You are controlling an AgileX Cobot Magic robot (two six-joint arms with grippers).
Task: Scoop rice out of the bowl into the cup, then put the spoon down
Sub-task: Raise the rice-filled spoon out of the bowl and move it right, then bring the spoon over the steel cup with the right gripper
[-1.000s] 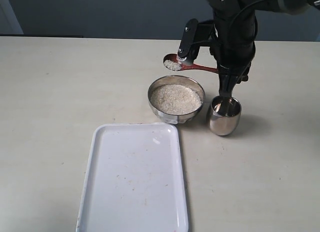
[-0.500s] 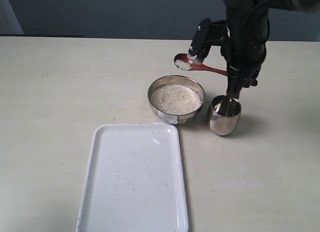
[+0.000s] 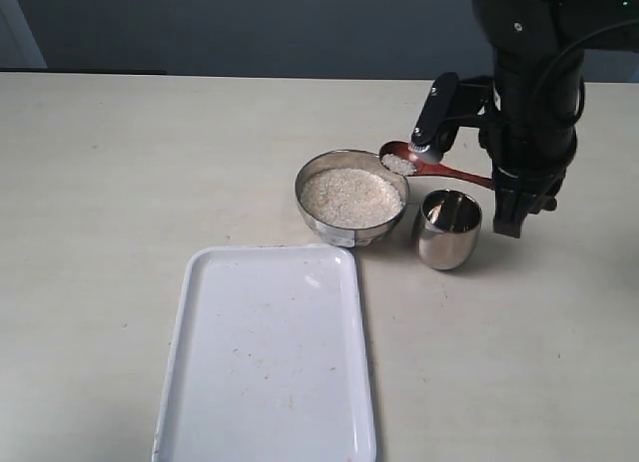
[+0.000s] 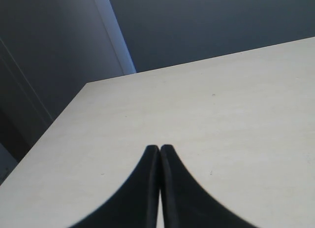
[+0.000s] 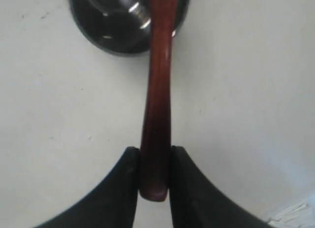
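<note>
The steel bowl (image 3: pixel 318 219) holds white rice (image 3: pixel 349 196) at the table's middle. The smaller steel cup (image 3: pixel 448 240) stands just right of it. My right gripper (image 3: pixel 502 195) is shut on the end of the reddish-brown spoon (image 3: pixel 451 171). The spoon's small bowl carries a heap of rice (image 3: pixel 399 164) over the steel bowl's right rim, just left of the cup. In the right wrist view the handle (image 5: pixel 157 100) runs from my gripper (image 5: pixel 155 154) across the cup (image 5: pixel 108 31). My left gripper (image 4: pixel 159 148) is shut on nothing over bare table and does not show in the exterior view.
A white rectangular tray (image 3: pixel 270 362) lies in front of the bowl, towards the near edge. The right arm (image 3: pixel 529 93) rises behind and right of the cup. Bare table (image 3: pixel 130 183) stretches to the left.
The right arm has moved right and down with the loaded spoon. The spoon's bowl went from behind the steel bowl to over its right rim, near the cup.
</note>
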